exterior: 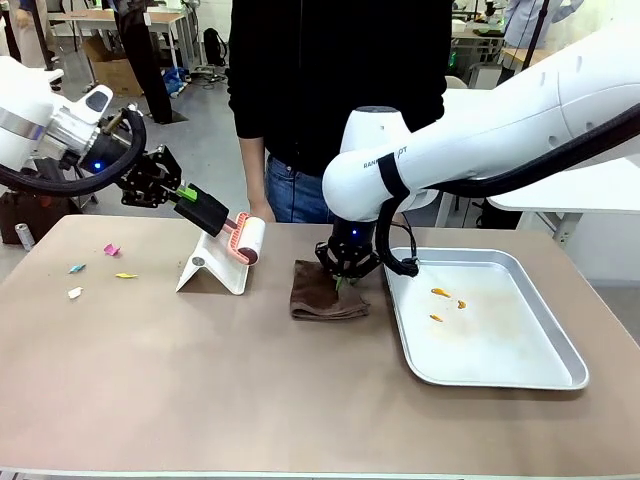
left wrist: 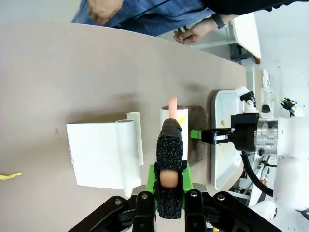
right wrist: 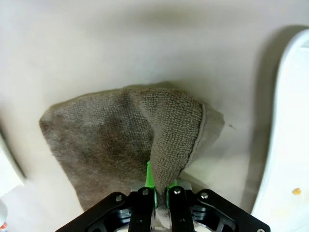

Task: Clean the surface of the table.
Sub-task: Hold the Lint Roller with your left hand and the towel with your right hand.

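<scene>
The taupe table (exterior: 250, 400), spanning the foreground, is looking half cleaned: paper scraps (exterior: 112, 250) are lying at its left end. The right gripper (exterior: 345, 272) is pinching a brown cloth (exterior: 318, 300) beside the tray (exterior: 500, 350); the left gripper (exterior: 188, 195) is clamping a lint roller (exterior: 246, 240) by its handle.

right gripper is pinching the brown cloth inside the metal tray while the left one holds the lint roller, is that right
Not quite. The front view shows the brown cloth lying on the table beside the metal tray, not inside it. The rest holds: the right gripper pinches the cloth and the left gripper holds the lint roller.
</scene>
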Controlling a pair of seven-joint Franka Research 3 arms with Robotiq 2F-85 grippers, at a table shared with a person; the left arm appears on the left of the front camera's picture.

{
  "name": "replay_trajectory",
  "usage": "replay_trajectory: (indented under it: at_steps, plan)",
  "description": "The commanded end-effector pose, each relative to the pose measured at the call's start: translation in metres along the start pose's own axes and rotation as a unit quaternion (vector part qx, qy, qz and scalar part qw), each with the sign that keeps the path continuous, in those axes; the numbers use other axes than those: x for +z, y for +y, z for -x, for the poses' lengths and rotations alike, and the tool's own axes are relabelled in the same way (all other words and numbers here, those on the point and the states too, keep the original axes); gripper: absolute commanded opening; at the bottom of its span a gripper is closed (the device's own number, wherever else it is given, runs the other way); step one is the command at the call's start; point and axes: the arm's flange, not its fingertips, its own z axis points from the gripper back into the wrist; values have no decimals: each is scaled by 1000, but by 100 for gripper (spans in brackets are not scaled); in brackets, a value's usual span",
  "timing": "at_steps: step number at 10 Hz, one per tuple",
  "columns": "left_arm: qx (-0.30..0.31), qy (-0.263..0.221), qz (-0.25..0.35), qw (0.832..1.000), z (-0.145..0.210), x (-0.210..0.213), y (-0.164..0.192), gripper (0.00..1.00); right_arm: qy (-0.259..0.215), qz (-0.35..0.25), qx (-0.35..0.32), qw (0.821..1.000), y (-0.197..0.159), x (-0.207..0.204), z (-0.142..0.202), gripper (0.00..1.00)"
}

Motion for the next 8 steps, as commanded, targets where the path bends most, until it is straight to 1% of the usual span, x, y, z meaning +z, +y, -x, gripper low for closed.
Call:
replay_trajectory:
  at_steps: [1,3,4,5,6,7,8]
  plan:
    - [-12,3,36,999,6,12,8,0,33,-80,17,996,-26,6,2,0]
    - [-4,5,84,996,-1,36,21,0,38,-183,33,982,-59,31,19,0]
    - [-2,14,108,994,-4,47,28,0,62,-242,59,966,-78,41,31,0]
    - [8,17,120,993,-5,59,36,0,52,-296,86,950,-99,52,43,0]
    - [19,10,135,991,-5,73,43,0,42,-335,96,936,-120,63,54,0]
    - [32,5,155,987,-4,89,48,0,49,-383,97,917,-147,74,59,0]
    - [45,22,182,982,-4,107,57,0,61,-436,73,895,-176,83,60,0]
